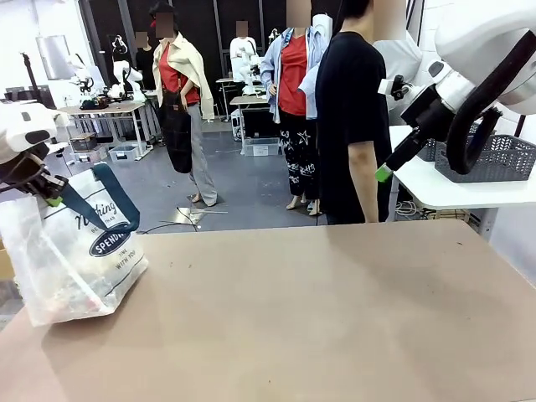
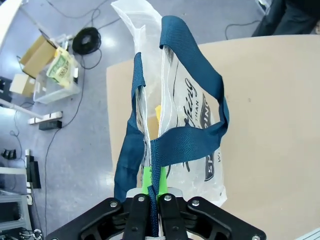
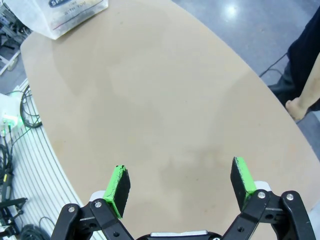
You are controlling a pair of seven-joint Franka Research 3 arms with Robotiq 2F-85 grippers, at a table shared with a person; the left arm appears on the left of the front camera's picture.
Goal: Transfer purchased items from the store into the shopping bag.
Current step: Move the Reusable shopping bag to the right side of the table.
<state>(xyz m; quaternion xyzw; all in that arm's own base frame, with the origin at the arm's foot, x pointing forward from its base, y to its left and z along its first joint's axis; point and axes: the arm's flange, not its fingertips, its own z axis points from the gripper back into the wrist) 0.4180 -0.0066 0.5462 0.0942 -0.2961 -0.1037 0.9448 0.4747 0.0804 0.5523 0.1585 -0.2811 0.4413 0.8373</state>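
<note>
At the far left edge of the table, the left gripper [image 1: 52, 199] is clenched on a navy blue strap handle [image 2: 150, 200] of the translucent clear plastic shopping bag [image 1: 71, 264], its green pads [image 2: 146, 181] pinching the webbing between them. The bag hangs from that grip with its bottom resting on the tan table top [image 1: 318, 318], leaning toward the table's left corner. Its navy oval logo with white lettering [image 1: 109, 241] faces across the table. From the left wrist, the second handle loops loose over the bag's side, and something yellowish [image 2: 158, 112] shows through the plastic inside; what else lies in there I cannot make out.

A person in a black short-sleeved shirt [image 1: 352, 117] stands at the far side, right of the middle, one arm hanging down.

To the right, the right gripper [image 1: 383, 173] hangs high above the table near that person, well apart from the bag. In the right wrist view its jaws are spread wide and hold nothing, green pads [image 3: 119, 182] far apart. Behind it, a dark grey mesh basket [image 1: 494, 157] sits on a white side table [image 1: 469, 194].
</note>
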